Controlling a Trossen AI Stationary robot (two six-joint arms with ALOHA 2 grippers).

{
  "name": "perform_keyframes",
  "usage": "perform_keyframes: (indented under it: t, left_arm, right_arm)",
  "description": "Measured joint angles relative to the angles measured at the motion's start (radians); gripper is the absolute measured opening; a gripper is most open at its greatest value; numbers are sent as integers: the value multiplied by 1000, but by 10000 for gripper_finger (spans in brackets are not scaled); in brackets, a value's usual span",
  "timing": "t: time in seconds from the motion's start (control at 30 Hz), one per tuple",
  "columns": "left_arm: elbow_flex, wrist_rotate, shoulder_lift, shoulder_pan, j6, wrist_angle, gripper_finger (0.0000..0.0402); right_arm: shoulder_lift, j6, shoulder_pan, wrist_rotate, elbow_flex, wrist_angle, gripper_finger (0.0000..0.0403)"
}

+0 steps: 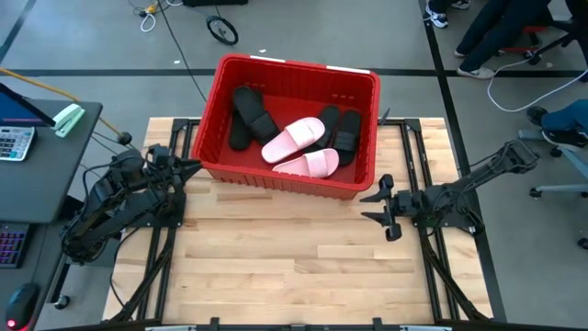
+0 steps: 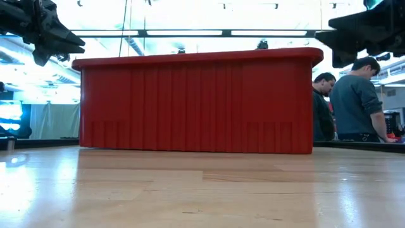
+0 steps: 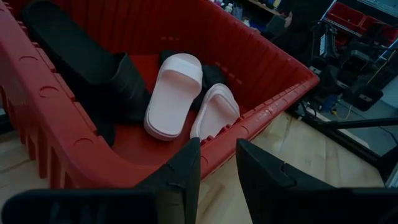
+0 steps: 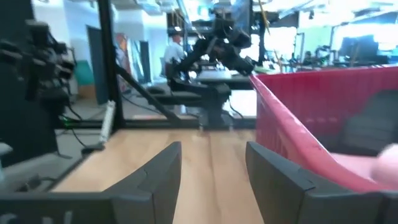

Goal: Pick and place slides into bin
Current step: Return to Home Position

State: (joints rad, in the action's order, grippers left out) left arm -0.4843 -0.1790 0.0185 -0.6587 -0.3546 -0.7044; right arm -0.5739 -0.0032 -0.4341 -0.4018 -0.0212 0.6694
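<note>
Between my two end effectors stands the bin (image 1: pixel 276 178), and the slides (image 1: pixel 296 140) lie inside it, so I judge the sorting finished. My left end effector (image 1: pixel 190 167) hangs just beside its near corner, my right end effector (image 1: pixel 381 204) near the other; both are released and empty, ready for retreat. Low view gives only the bin's wall; the left wrist view reveals two pink slides resting against black ones.

Site: robotics lab, open-plan. My wooden surface (image 1: pixel 294 276) stands on a grey floor (image 1: pixel 92 37) with cables (image 1: pixel 179 51) trailing across it. The desk (image 1: pixel 64 175) beside me carries a calculator (image 1: pixel 14 142) and a keyboard (image 1: pixel 11 246). Strip lights (image 2: pixel 183 33) run overhead. Two people (image 2: pixel 355 101) stand beyond, and equipment racks (image 3: pixel 348 56) stand past my bench.
</note>
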Motion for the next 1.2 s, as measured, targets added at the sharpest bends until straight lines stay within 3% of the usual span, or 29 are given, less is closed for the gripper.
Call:
perform_keyframes:
  t: [0.37, 0.6, 1.2]
  left_arm:
    - [0, 1, 0, 0, 1, 0, 107]
    - [0, 1, 0, 0, 0, 0, 107]
    - [0, 1, 0, 0, 0, 0, 107]
  right_arm:
    - [22, 13, 0, -47, 0, -113, 185]
    - [46, 42, 0, -206, 0, -188, 185]
    - [46, 45, 0, -210, 0, -192, 185]
